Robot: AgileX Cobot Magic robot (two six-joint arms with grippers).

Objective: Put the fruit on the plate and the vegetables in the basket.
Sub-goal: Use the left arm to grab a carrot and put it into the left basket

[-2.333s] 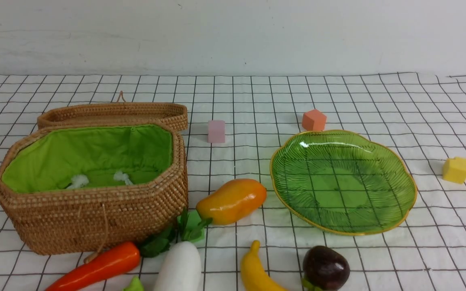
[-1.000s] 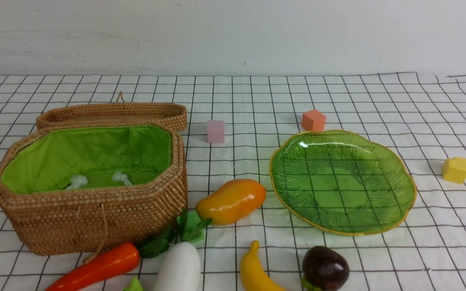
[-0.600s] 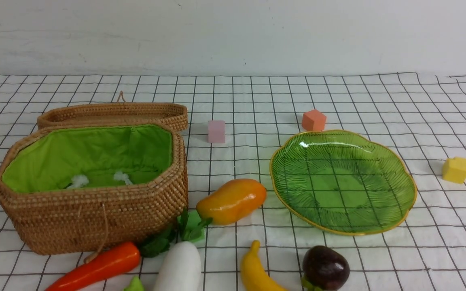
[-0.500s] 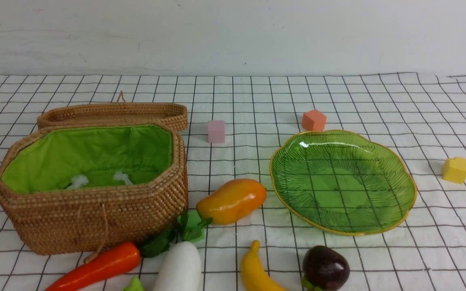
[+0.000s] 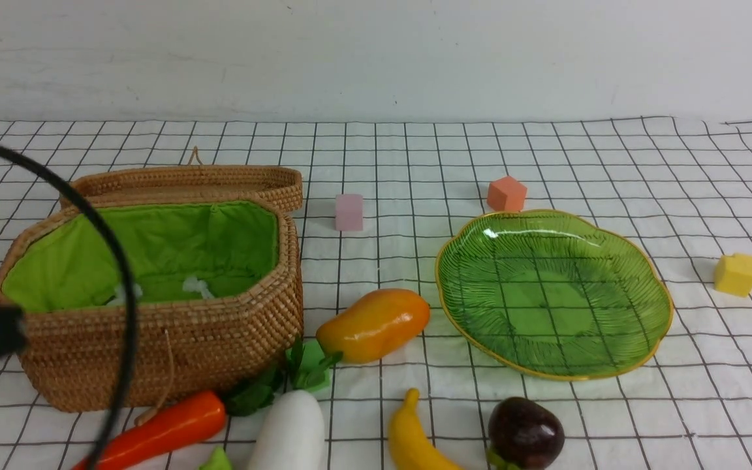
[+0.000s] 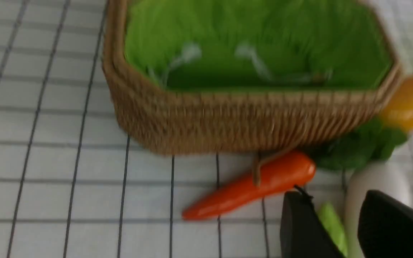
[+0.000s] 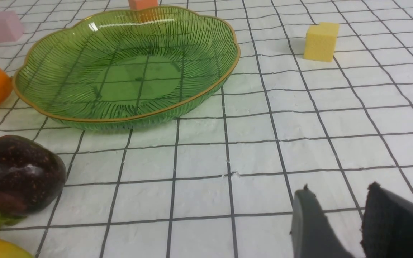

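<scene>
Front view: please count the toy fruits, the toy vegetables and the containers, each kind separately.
Fruits: 3 (mango, banana, purple fruit)
Vegetables: 3 (carrot, radish, green vegetable)
Containers: 2 (basket, plate)
Total: 8

no words, labels or numbers can be read anywhere.

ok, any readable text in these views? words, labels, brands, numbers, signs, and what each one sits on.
None: no word, label, brand, number or sign can be read in any view.
Checked and plain: wicker basket, green glass plate, toy mango, carrot, yellow cube, checked cloth.
The left wrist view is motion-blurred; nothing text-like shows there either.
</scene>
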